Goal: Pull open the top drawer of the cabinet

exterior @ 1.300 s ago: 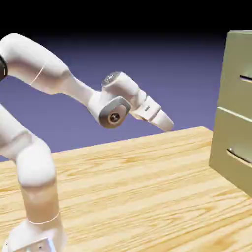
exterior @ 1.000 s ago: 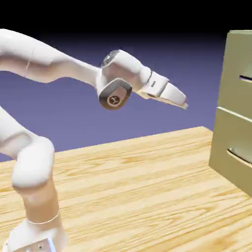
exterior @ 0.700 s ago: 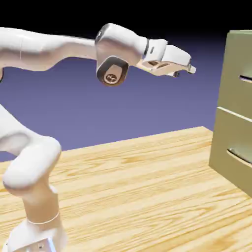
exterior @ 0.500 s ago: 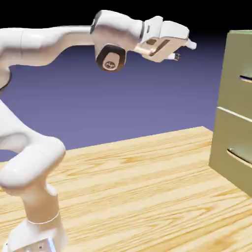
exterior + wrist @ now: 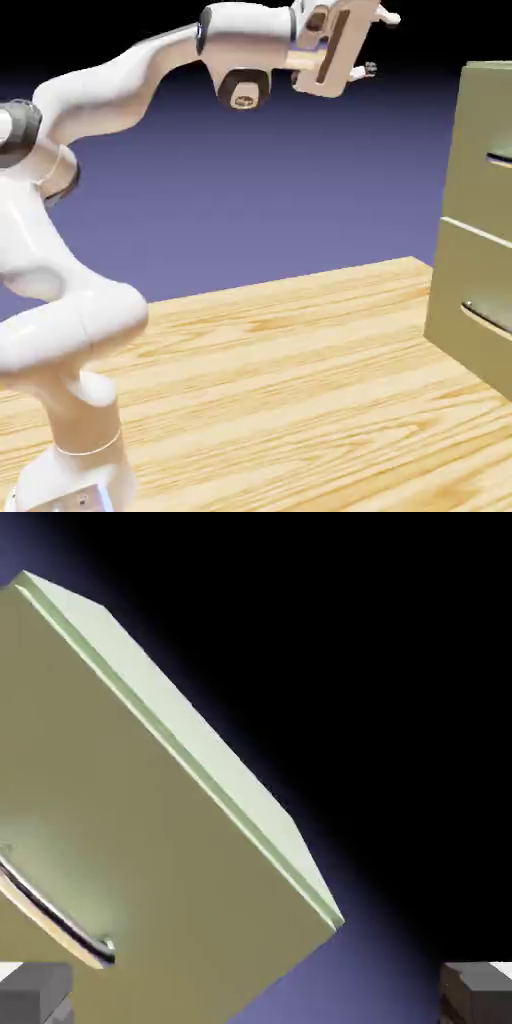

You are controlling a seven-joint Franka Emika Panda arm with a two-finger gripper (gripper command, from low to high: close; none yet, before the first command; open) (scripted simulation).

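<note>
The pincer [image 5: 378,43] stands wide, its two tips well apart with open air between them, away from the cabinet [image 5: 170,702]. In the exterior view it hangs to the left of the cabinet and appears higher than its top edge, though that angle makes the true height hard to judge. The white arm [image 5: 110,95] reaches up and over toward the cabinet, with open room between the pincer and the drawer fronts.

The wooden table [image 5: 270,370] spreads out before the cabinet, a bare stretch of boards lying between it and the arm's base [image 5: 85,470]. The table's far edge runs to a corner just beside the cabinet's lower left in the exterior view.

The top drawer [image 5: 472,130] is the cabinet's upper front, facing the arm and looking shut; its inside is hidden. Its silver handle [image 5: 500,160] is a slim bar; in the hand view it shows at the lower left, slanting, above the left-hand tip. The bottom drawer [image 5: 455,275], under a pale seam on the cabinet, also looks shut, its contents hidden, with a similar bar [image 5: 487,318]. The cabinet's pale top edge slants across the hand view, with blue-violet and black backdrop [image 5: 380,692] beyond.
</note>
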